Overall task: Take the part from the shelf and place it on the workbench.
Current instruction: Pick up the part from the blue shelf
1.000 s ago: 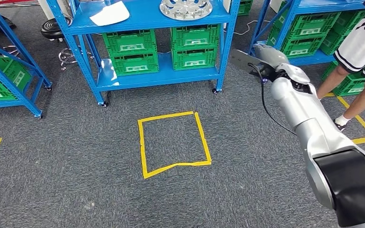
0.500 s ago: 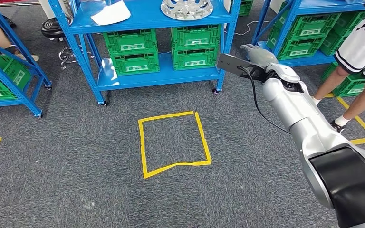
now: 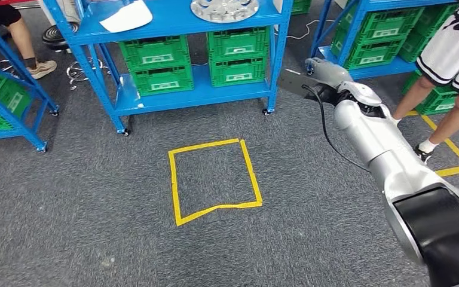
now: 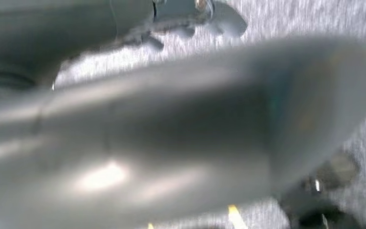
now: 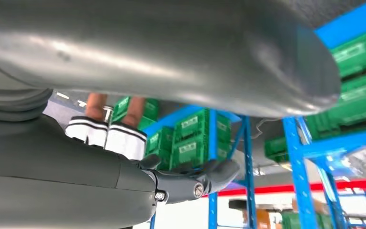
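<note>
Right hand [image 3: 321, 70] raised near blue shelf [image 3: 179, 24], nothing seen held, finger spread not discernible | part [image 3: 224, 8] lies on top shelf | left hand [image 4: 205, 12]: state not discernible

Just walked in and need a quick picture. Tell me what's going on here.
A humanoid robot stands on grey carpet facing a blue shelf. Its right hand is raised toward the shelf and holds nothing. The silver wheel-like part sits untouched on the top shelf, above green crates. A person in shorts stands to the right, near another shelf. A yellow tape square marks the floor.
</note>
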Motion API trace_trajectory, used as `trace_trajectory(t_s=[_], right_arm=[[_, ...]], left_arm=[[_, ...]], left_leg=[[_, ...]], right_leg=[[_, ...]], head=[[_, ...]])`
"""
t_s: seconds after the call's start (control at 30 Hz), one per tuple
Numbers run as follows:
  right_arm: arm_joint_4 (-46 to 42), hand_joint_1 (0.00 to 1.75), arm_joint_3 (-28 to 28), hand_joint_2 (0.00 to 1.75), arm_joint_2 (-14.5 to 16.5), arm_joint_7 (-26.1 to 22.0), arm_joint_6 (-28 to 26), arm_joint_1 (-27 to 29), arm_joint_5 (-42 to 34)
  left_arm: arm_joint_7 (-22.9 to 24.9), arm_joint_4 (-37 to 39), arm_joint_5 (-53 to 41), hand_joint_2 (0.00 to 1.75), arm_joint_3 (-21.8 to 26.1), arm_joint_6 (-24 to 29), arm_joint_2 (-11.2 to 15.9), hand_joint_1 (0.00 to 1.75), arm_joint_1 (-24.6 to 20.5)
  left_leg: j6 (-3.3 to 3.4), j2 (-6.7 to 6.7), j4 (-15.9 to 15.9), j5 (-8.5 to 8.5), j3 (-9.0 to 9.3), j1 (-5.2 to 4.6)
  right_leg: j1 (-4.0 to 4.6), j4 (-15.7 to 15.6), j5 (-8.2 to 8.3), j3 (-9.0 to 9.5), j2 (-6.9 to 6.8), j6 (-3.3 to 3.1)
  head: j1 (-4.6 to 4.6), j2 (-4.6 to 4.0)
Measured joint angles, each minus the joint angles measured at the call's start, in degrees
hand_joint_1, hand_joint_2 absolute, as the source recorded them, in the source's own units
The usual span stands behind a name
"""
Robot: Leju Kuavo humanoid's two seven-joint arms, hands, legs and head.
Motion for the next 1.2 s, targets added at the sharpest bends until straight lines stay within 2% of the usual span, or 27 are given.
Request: trace_trajectory(t_s=[0.07,0.1,0.17,0.2,0.23,0.27,0.3,0.33,0.37,0.4,0.43,0.53,0.6,0.63,0.7,0.73,0.77,0.8,0.83,0.87,0.9,0.93,0.97,1.03,1.1,1.13,1.2], right_arm=[[-0.3,0.0,0.1,0.0,-0.2,-0.1,0.0,0.0,-0.2],[-0.5,0.0,0.1,0.0,-0.2,-0.1,0.0,0.0,-0.3],[-0.7,0.0,0.3,0.0,-0.3,-0.1,0.0,0.1,-0.5],[-0.7,0.0,0.4,0.0,-0.3,-0.2,0.0,0.3,-0.6],[-0.8,0.0,0.5,0.0,-0.3,-0.2,0.0,0.4,-0.7],[-1.0,0.0,0.6,0.0,-0.3,-0.2,0.0,0.6,-0.8],[-1.2,0.0,0.7,0.0,-0.3,-0.3,0.0,0.8,-0.9],[-1.6,0.0,0.9,0.0,-0.3,-0.4,0.1,0.9,-1.0],[-1.9,0.0,1.1,0.0,-0.3,-0.5,0.1,0.9,-1.2],[-2.3,0.0,1.4,0.0,-0.3,-0.6,0.1,0.9,-1.3],[-2.7,0.0,1.7,0.0,-0.3,-0.6,0.1,1.0,-1.4],[-4.6,0.0,2.5,0.0,-0.4,-0.6,0.2,1.7,-2.1],[-6.0,0.0,3.1,0.0,-0.4,-0.6,0.2,1.9,-2.6],[-6.6,0.0,3.4,0.0,-0.4,-0.6,0.3,2.0,-2.8],[-7.7,0.0,4.2,0.0,-0.4,-0.6,0.7,2.3,-3.2],[-8.1,0.0,4.6,0.0,-0.4,-0.6,1.0,2.6,-3.4],[-8.6,0.0,5.0,0.0,-0.4,-0.7,1.2,2.8,-3.7],[-9.1,0.0,5.4,0.0,-0.4,-0.7,1.4,2.9,-3.9],[-9.7,0.0,5.7,0.0,-0.4,-0.7,1.5,3.0,-4.1],[-10.3,0.0,6.1,0.0,-0.5,-0.7,1.6,3.0,-4.2],[-10.8,0.0,6.3,0.0,-0.5,-0.7,1.7,3.0,-4.3],[-11.3,0.0,6.6,0.0,-0.5,-0.7,1.8,2.9,-4.4],[-11.6,0.0,6.8,0.0,-0.5,-0.7,1.9,2.9,-4.5],[-12.2,0.0,7.2,0.0,-0.6,-0.6,2.0,3.0,-4.7],[-13.1,0.0,7.5,0.0,-0.7,-0.6,2.1,3.0,-4.9],[-13.6,0.0,7.7,0.0,-0.7,-0.5,2.1,3.0,-5.1],[-14.5,0.0,8.1,0.0,-0.7,-0.2,2.3,3.0,-5.6]], left_arm=[[0.0,0.0,0.0,0.0,0.0,0.0,0.0,0.0,-0.1],[0.0,-0.1,0.0,0.0,0.0,0.0,0.0,0.0,-0.1],[0.0,-0.1,-0.1,0.0,0.0,0.0,0.0,0.0,-0.1],[0.0,-0.1,-0.1,0.0,0.0,0.0,0.0,0.0,0.0],[0.0,-0.1,-0.1,0.0,0.0,0.0,0.0,0.0,0.0],[0.0,0.0,-0.1,0.0,0.0,0.0,0.0,0.0,0.1],[0.0,0.0,-0.1,0.0,0.0,0.0,0.0,0.0,0.1],[0.0,0.0,-0.2,0.0,0.0,0.0,0.0,0.0,0.1],[-0.1,0.0,-0.2,0.0,0.0,0.0,0.0,0.0,0.1],[-0.1,0.0,-0.2,0.0,0.0,0.0,0.1,0.0,0.1],[-0.1,0.0,-0.2,0.0,0.0,0.0,0.1,0.0,0.0],[-0.2,-0.1,-0.3,0.0,0.0,0.1,0.1,0.0,0.0],[-0.3,-0.1,-0.5,0.0,0.0,0.1,0.1,0.0,0.0],[-0.3,-0.1,-0.7,0.0,0.0,0.1,0.0,0.0,-0.1],[-0.3,-0.1,-0.8,0.0,0.0,0.1,0.0,0.0,0.0],[-0.3,-0.1,-0.9,0.0,0.0,0.1,0.0,0.0,0.0],[-0.3,-0.1,-1.0,0.0,0.0,0.1,0.0,0.0,0.0],[-0.3,-0.1,-1.0,0.0,0.0,0.1,0.0,0.0,0.0],[-0.3,-0.1,-1.1,0.0,0.0,0.1,0.0,0.0,0.0],[-0.3,-0.1,-1.1,0.0,0.0,0.1,-0.1,0.0,0.0],[-0.3,-0.1,-1.1,0.0,0.0,0.1,-0.1,0.0,0.0],[-0.3,-0.1,-1.1,0.0,0.0,0.1,-0.2,0.0,-0.1],[-0.3,-0.1,-1.1,0.0,0.0,0.1,-0.2,0.0,-0.1],[-0.3,-0.1,-1.2,0.0,0.0,0.1,-0.2,0.0,-0.1],[-0.4,-0.1,-1.5,0.0,0.0,0.0,-0.1,0.0,-0.1],[-0.4,-0.1,-1.7,0.0,0.0,0.0,-0.1,0.0,-0.2],[-0.4,-0.2,-2.2,0.0,0.0,-0.1,-0.2,0.0,-0.4]], left_leg=[[-0.61,0.0,1.4,-0.94,-0.49,0.13],[-0.85,-0.05,3.9,-2.12,-1.69,0.17],[-1.08,-0.12,11.6,-5.0,-5.94,0.18],[-1.06,-0.16,15.1,-5.77,-8.2,0.18],[-0.96,-0.19,16.9,-5.47,-9.71,0.17],[-0.76,-0.24,16.4,-3.98,-10.24,0.14],[-0.46,-0.31,13.8,-1.42,-9.67,0.08],[-0.05,-0.44,9.8,1.41,-8.46,-0.04],[0.37,-0.61,6.2,3.49,-7.07,-0.23],[0.72,-0.76,3.2,4.48,-5.84,-0.41],[0.96,-0.88,1.7,4.51,-5.15,-0.56],[1.46,-0.88,0.4,3.74,-4.28,-0.45],[2.07,-0.83,-0.2,3.69,-3.51,-0.1],[2.31,-0.82,-0.4,3.54,-3.18,-0.04],[2.55,-0.8,-0.4,3.08,-2.73,-0.03],[2.55,-0.8,-0.3,2.86,-2.55,-0.03],[2.52,-0.8,-0.3,2.64,-2.35,-0.03],[2.43,-0.81,-0.2,2.38,-2.1,-0.03],[2.31,-0.81,-0.1,2.03,-1.75,-0.02],[2.15,-0.81,0.1,1.58,-1.34,-0.01],[1.9,-0.81,0.3,1.14,-1.04,-0.08],[1.61,-0.83,0.4,0.77,-0.9,-0.15],[1.31,-0.83,0.5,0.52,-0.86,-0.21],[0.67,-0.79,0.4,0.29,-0.77,-0.28],[0.05,-0.71,0.7,-0.31,-0.71,-0.26],[-0.25,-0.69,2.2,-1.14,-1.34,-0.23],[-0.7,-0.71,8.9,-3.83,-4.82,-0.12]], right_leg=[[-0.09,-0.2,-0.22,0.37,0.15,-0.81],[-0.15,-0.2,-0.37,0.66,0.19,-1.17],[-0.02,-0.2,-0.79,1.12,0.31,-1.7],[0.1,-0.2,-1.02,1.34,0.42,-1.85],[0.21,-0.2,-1.26,1.62,0.56,-1.93],[0.32,-0.2,-1.54,1.99,0.71,-1.94],[0.4,-0.2,-1.86,2.47,0.83,-1.9],[0.43,-0.2,-2.21,2.96,0.91,-1.84],[0.52,-0.3,-2.51,3.34,1.0,-1.68],[0.57,-0.3,-2.72,3.5,1.08,-1.45],[0.58,-0.4,-2.83,3.49,1.16,-1.18],[0.59,-0.6,-3.03,3.49,1.13,-0.18],[0.63,2.1,-4.35,2.33,0.75,0.33],[0.56,5.3,-5.6,0.62,0.56,0.48],[0.52,12.9,-8.06,-3.98,0.44,0.75],[0.5,15.5,-8.55,-5.75,0.43,0.83],[0.5,16.5,-8.14,-6.78,0.41,0.84],[0.49,15.4,-6.74,-6.8,0.37,0.81],[0.49,12.8,-4.54,-5.99,0.3,0.74],[0.48,8.8,-1.9,-4.53,0.19,0.62],[0.57,5.0,-0.1,-2.91,0.04,0.47],[0.7,2.0,0.91,-1.56,-0.02,0.22],[0.83,0.4,1.04,-0.81,-0.04,-0.04],[1.01,-0.1,0.43,-0.49,0.17,-0.67],[0.76,-0.4,0.19,0.05,0.28,-1.32],[0.6,-0.6,0.06,0.47,0.28,-1.66],[0.51,-0.8,-0.4,1.18,0.27,-2.19]], head=[[-0.13,0.0],[-0.22,0.0],[-0.39,0.0],[-0.4,0.0],[-0.41,0.0],[-0.42,0.0],[-0.42,0.0],[-0.42,0.0],[-0.41,0.0],[-0.43,0.0],[-0.44,0.0],[-0.51,0.0],[-0.35,0.0],[-0.27,0.0],[-0.21,0.0],[-0.21,0.0],[-0.21,-0.01],[-0.21,-0.01],[-0.21,-0.01],[-0.21,-0.01],[-0.24,0.0],[-0.24,0.0],[-0.26,0.0],[-0.28,0.0],[-0.37,0.0],[-0.44,0.0],[-0.61,0.0]])
